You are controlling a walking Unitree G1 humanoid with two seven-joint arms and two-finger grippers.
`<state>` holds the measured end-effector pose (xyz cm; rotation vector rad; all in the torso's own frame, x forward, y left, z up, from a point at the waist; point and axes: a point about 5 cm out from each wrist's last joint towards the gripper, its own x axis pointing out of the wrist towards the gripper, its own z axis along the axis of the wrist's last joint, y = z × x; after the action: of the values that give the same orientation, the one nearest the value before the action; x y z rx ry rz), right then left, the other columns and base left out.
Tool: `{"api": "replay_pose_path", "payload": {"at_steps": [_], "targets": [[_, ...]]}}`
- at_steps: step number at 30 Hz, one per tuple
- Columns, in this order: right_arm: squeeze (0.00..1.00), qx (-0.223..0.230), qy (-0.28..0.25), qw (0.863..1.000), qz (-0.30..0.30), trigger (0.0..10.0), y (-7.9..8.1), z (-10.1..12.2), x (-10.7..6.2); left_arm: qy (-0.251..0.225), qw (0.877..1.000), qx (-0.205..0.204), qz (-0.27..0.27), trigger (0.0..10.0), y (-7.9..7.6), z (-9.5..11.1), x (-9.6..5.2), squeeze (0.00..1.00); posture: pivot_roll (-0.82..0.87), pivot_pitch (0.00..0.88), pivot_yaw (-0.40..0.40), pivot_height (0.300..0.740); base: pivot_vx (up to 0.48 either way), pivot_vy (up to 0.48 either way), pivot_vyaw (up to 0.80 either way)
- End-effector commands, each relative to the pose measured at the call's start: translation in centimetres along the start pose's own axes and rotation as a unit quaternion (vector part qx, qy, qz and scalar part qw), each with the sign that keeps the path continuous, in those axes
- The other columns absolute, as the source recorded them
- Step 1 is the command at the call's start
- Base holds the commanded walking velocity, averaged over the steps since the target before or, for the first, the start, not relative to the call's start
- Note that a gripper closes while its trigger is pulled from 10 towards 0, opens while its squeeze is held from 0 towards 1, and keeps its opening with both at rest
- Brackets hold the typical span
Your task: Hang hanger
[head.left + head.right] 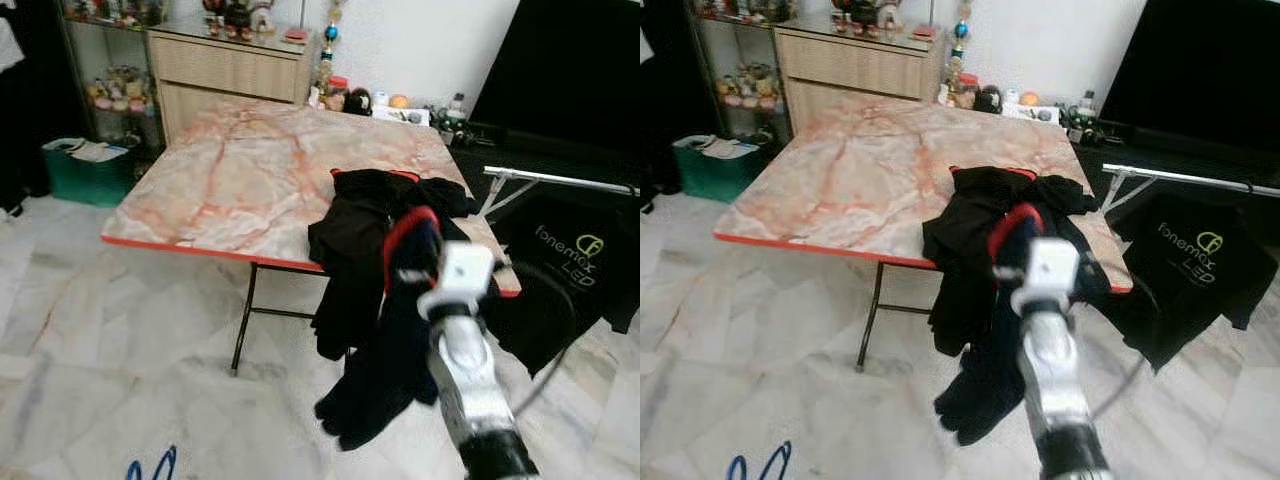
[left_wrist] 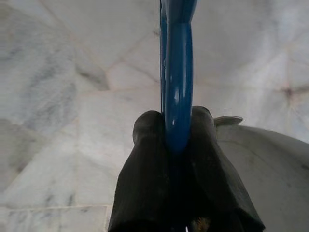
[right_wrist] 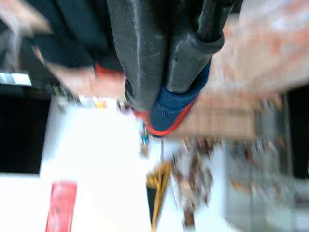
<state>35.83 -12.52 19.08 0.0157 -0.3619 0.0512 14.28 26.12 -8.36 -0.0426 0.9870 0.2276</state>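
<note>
Right jaws (image 3: pixel 169 92): closed tight on one navy garment with red trim (image 1: pixel 400 300), held up in front of me; the cloth hangs down from my grip toward the floor.
Left jaws (image 2: pixel 169 125): pinched shut on one blue hanger (image 2: pixel 177 72), low over the marble floor (image 2: pixel 58 121); the hanger's blue loops poke up at the lower edge of my head view (image 1: pixel 150 467).
Clothes counted: one navy piece in my right jaws, one heap of black clothes (image 1: pixel 370 215) just beyond them on the near corner of the bench, spilling over its edge, and one black printed T-shirt (image 1: pixel 570 260) off to the right of my right jaws.
Bench (image 1: pixel 240 170): one folding bench with a marbled pink top and red edge, beyond my right jaws.
Around: a wooden cabinet (image 1: pixel 225 70) against the far wall, a green bin (image 1: pixel 85 170) to the far left, a metal drying rack rail (image 1: pixel 560 180) above the T-shirt.
In the way: my own right arm and the hanging garment cover part of the black heap.
</note>
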Motion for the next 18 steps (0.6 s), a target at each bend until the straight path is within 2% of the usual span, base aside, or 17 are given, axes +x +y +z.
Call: {"api": "replay_pose_path", "payload": {"at_steps": [1, 2, 3, 4, 6, 10, 15, 18], "targets": [[0.0, 0.0, -0.039, 0.999, -0.009, 10.0, -1.1, 1.9, 0.9, 0.019, 1.0, -0.007, -0.011, 10.0, -0.8, -1.0, 0.0, 0.0, 0.19, 0.0, -0.095, 0.74, 0.375, 0.0, 0.0], [0.0, 0.002, -0.071, 0.997, 0.007, 10.0, -0.6, 3.8, 2.1, 0.022, 1.0, -0.008, -0.008, 10.0, -0.6, -1.1, -0.1, 0.0, 0.2, 0.0, -0.093, 0.74, 0.375, 0.0, 0.0], [0.0, 0.002, -0.071, 0.997, 0.007, 10.0, -0.6, 3.8, 2.1, 0.022, 1.0, -0.008, -0.008, 10.0, -0.6, -1.1, -0.1, 0.0, 0.2, 0.0, -0.093, 0.74, 0.375, 0.0, 0.0], [0.0, -0.002, -0.09, 0.996, 0.02, 10.0, -0.3, 5.1, 3.1, 0.026, 1.0, -0.008, -0.007, 10.0, -0.4, -1.2, -0.1, 0.0, 0.21, 0.0, -0.096, 0.74, 0.371, 0.0, 0.0], [0.0, -0.008, -0.098, 0.995, 0.026, 10.0, -0.2, 6.1, 4.0, 0.029, 1.0, -0.008, -0.005, 10.0, -0.1, -1.4, -0.2, 0.0, 0.21, 0.0, -0.103, 0.74, 0.371, 0.0, 0.0], [0.0, -0.014, -0.095, 0.995, 0.013, 10.0, -0.8, 7.6, 6.1, 0.034, 0.999, -0.011, 0.0, 10.0, 0.4, -1.7, -0.3, 0.0, 0.22, 0.0, -0.114, 0.74, 0.374, 0.0, 0.0], [0.0, -0.034, -0.087, 0.996, 0.0, 10.0, -1.5, 8.4, 7.4, 0.038, 0.999, -0.016, 0.004, 10.0, 0.8, -2.0, -0.5, 0.0, 0.22, 0.0, -0.12, 0.74, 0.373, 0.0, 0.0], [0.0, -0.033, -0.077, 0.997, 0.0, 10.0, -1.7, 8.6, 7.9, 0.036, 0.999, -0.017, -0.001, 10.0, 0.0, -1.8, -0.3, 0.0, 0.22, 0.0, -0.122, 0.74, 0.377, 0.0, 0.0]]}}
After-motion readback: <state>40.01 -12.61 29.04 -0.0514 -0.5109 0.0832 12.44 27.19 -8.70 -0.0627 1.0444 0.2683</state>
